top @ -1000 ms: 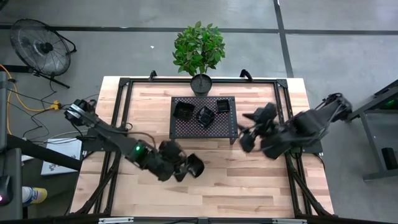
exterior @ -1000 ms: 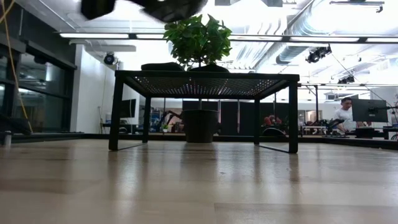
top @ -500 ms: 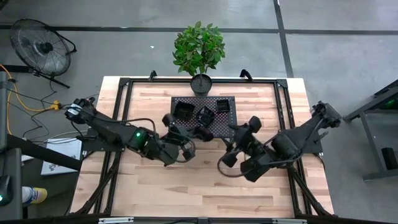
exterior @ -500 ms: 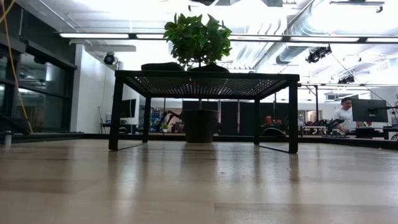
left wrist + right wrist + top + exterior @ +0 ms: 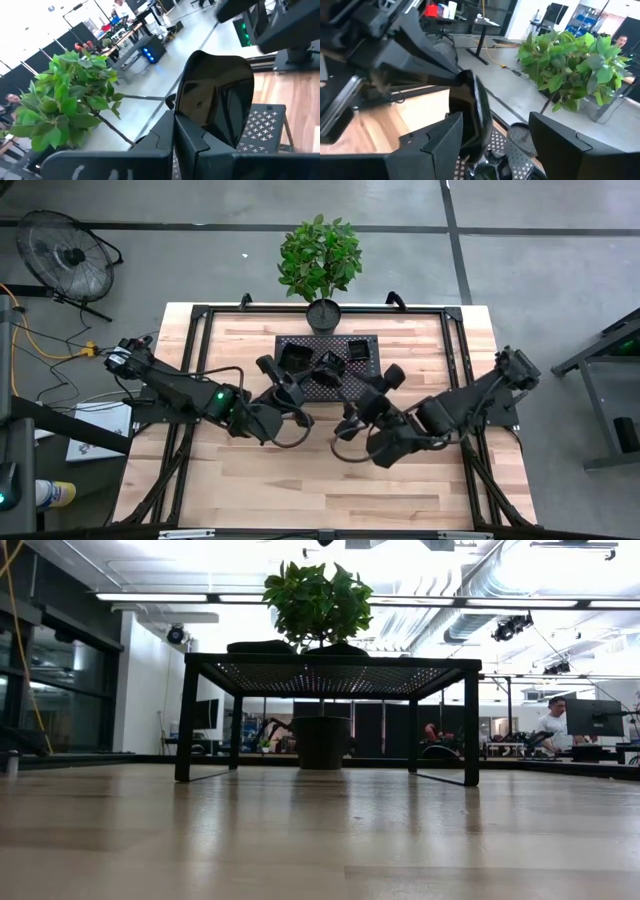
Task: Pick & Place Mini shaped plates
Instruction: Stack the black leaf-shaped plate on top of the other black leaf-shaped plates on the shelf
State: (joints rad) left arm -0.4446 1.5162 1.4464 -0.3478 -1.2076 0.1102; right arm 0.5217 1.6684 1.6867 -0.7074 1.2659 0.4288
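Note:
My left gripper (image 5: 303,393) hovers above the near edge of the black perforated rack (image 5: 328,380), shut on one glossy black mini plate (image 5: 217,90). My right gripper (image 5: 352,412) is open and faces it. In the right wrist view this plate (image 5: 470,107) stands between the right gripper's two fingers, close to one finger (image 5: 440,142). I cannot tell whether they touch. Three more mini plates (image 5: 295,357) (image 5: 330,365) (image 5: 358,350) lie flat on top of the rack. Both grippers are above the low view's top edge. My left gripper pinches the plate's lower rim (image 5: 181,119) between its two shut fingers (image 5: 190,142). The fingers point nearly level toward the table's far side. The plate stands on edge above the fingers, clear of the rack and the table.
A potted plant (image 5: 320,265) stands just behind the rack at the table's far edge, its round black pot (image 5: 322,742) showing under the rack. The rack's legs (image 5: 186,720) stand on the wooden table (image 5: 250,480). Bare wood lies near and beside the rack.
My left gripper has risen and gone from the table's middle toward the rack, rolling its wrist, and the plate it carries now stands on edge. My right gripper has gone toward the table's left, close to the left gripper, staying open.

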